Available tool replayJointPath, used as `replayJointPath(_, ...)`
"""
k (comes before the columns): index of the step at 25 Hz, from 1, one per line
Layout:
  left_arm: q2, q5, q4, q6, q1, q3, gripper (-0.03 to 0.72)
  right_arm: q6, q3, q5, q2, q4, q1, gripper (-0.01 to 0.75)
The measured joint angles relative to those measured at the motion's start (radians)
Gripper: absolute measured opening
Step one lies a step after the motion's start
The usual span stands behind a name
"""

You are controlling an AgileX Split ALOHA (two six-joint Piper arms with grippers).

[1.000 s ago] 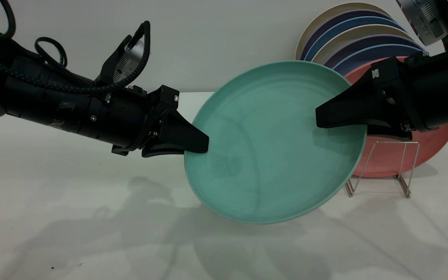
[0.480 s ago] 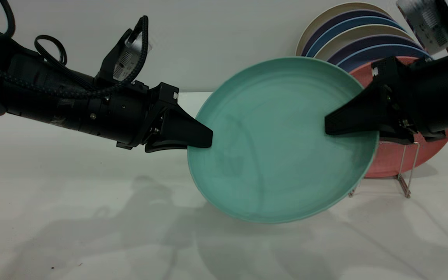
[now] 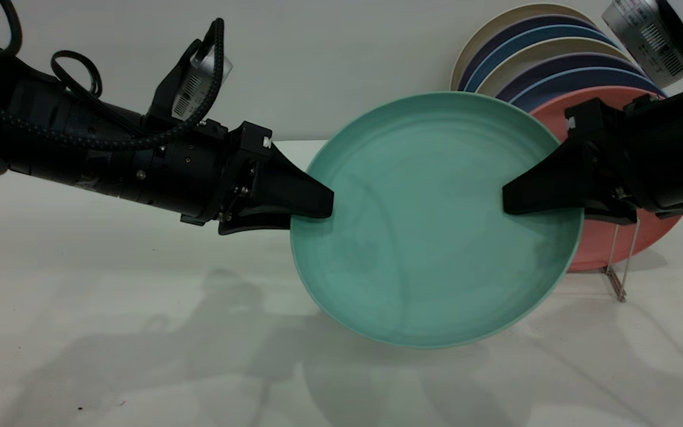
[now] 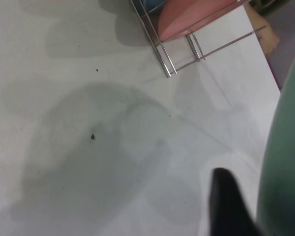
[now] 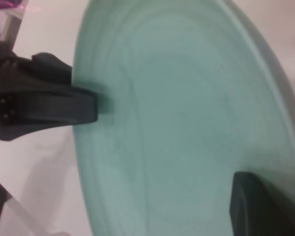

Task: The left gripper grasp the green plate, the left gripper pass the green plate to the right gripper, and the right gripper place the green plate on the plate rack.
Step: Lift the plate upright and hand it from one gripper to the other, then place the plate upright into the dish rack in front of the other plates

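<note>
L gripper (image 3: pixel 312 209) reaches in near-level, clamped on green plate (image 3: pixel 436 219) at its L rim; R gripper (image 3: pixel 522 200) opposite, pinching R rim; plate tilted above table, in front of plate rack (image 3: pixel 620 261)

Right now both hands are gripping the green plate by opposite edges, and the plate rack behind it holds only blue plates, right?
Not quite. Both the left hand and right hand do grip the green plate by opposite edges, but the exterior view shows the plate rack also holding a pink plate and cream ones.
</note>
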Motion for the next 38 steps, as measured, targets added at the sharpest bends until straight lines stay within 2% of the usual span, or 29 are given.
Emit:
replayJointPath(3,0.0,-0.035,0.045,-0.019,0.0,0.0,0.567,-0.043,0.0,-0.006,0.0,-0.002,0.0,0.092)
replayJointPath(6,0.0,-0.112,0.158,-0.085,0.0,0.0,0.634,-0.099,0.0,-0.022,0.0,-0.005,0.0,0.092)
replayJointPath(9,-0.011,-0.146,0.316,-0.228,0.006,-0.003,0.637,-0.185,0.0,-0.019,0.0,-0.026,0.009,0.087)
replayJointPath(13,-0.065,-0.128,0.519,-0.457,0.042,-0.008,0.622,-0.318,-0.003,-0.009,0.002,-0.039,0.025,0.074)
replayJointPath(15,-0.099,-0.126,0.613,-0.526,0.081,-0.009,0.603,-0.375,-0.006,-0.06,0.002,-0.038,0.029,0.071)
replayJointPath(16,-0.119,-0.167,0.658,-0.551,0.112,-0.005,0.592,-0.392,-0.006,-0.117,0.001,-0.056,0.019,0.071)
replayJointPath(18,-0.152,-0.218,0.684,-0.573,0.18,-0.005,0.583,-0.404,-0.005,-0.216,0.005,-0.061,0.001,0.071)
replayJointPath(25,-0.262,-0.168,0.687,-0.573,0.236,-0.005,0.58,-0.428,-0.005,-0.223,0.005,-0.062,0.0,0.071)
replayJointPath(28,-0.276,-0.168,0.704,-0.593,0.266,-0.005,0.58,-0.506,-0.005,-0.238,-0.001,-0.08,0.0,0.071)
replayJointPath(32,-0.276,-0.172,0.779,-0.66,0.3,-0.003,0.58,-0.527,-0.005,-0.282,-0.075,-0.217,0.0,0.071)
replayJointPath(38,-0.276,-0.204,0.846,-0.735,0.308,-0.003,0.58,-0.5,-0.005,-0.324,-0.275,-0.501,0.0,0.071)
